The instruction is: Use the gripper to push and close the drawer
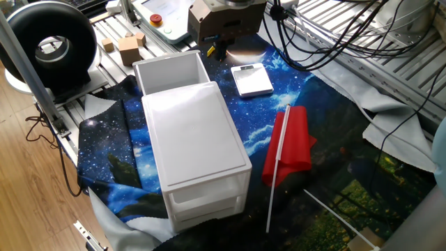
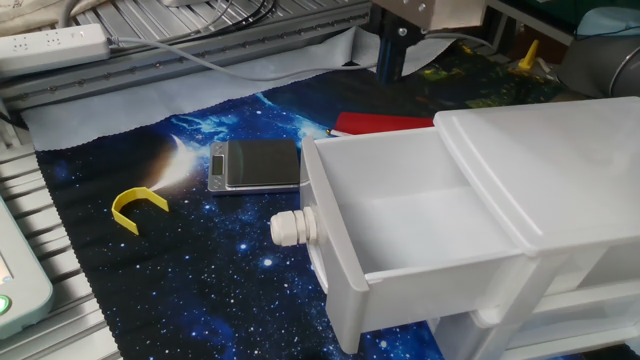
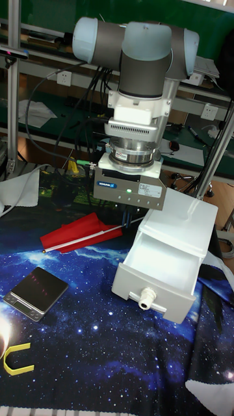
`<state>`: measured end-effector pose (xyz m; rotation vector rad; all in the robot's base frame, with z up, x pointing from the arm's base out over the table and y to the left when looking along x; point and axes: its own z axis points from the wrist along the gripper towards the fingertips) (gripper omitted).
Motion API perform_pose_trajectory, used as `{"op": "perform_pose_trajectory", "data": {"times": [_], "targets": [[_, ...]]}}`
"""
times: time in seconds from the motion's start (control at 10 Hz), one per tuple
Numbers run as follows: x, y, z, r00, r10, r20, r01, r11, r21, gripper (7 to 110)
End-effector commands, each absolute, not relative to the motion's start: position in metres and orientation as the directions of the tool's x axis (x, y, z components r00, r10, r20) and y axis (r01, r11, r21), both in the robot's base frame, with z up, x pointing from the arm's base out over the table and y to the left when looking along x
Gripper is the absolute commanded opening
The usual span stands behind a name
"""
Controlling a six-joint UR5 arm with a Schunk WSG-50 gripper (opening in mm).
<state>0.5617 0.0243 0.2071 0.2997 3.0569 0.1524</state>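
Note:
The white drawer stands pulled out of the top of the small white cabinet, empty, with a round knob on its front. My gripper hangs above the starry cloth off the drawer's side, apart from it. Its dark fingers look pressed together with nothing in them. In the tall fixed view it sits just left of the cabinet's top.
A small flat scale lies on the cloth near the gripper. A red flag on a white stick lies beside the cabinet. A yellow C-shaped piece sits further out. Wooden blocks and cables line the back.

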Motion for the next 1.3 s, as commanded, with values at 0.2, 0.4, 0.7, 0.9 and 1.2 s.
{"op": "perform_pose_trajectory", "data": {"times": [0.2,0.4,0.7,0.9,1.2], "targets": [[0.563,0.012,0.208,-0.982,0.176,-0.073,0.172,0.983,0.057,7],[0.559,0.011,0.207,-0.98,0.19,-0.055,0.187,0.981,0.052,7],[0.559,0.005,0.207,-0.982,0.178,-0.061,0.177,0.984,0.029,7],[0.56,0.005,0.207,-0.981,0.181,-0.066,0.18,0.983,0.029,7],[0.56,0.005,0.207,-0.979,0.195,-0.065,0.193,0.981,0.031,7]]}}
